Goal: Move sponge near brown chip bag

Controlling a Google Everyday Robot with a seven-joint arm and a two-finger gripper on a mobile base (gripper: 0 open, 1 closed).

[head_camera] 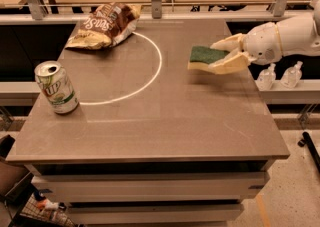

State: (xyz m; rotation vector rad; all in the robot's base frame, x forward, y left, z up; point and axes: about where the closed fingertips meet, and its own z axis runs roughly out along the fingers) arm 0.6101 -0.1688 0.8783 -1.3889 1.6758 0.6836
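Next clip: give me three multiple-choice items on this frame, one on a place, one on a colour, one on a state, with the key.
1. The brown chip bag lies on the table at:
A) its far left corner
B) its near right corner
C) its centre

2. The top of the sponge is:
A) red
B) dark green
C) white

3. The sponge is:
A) lying free at the table's centre
B) resting on the brown chip bag
C) held in the gripper over the table's right side

Key:
1 A, the bag sits against the far left edge.
2 B, a green layer shows over yellow foam.
3 C, the gripper's two fingers close on it from the right.
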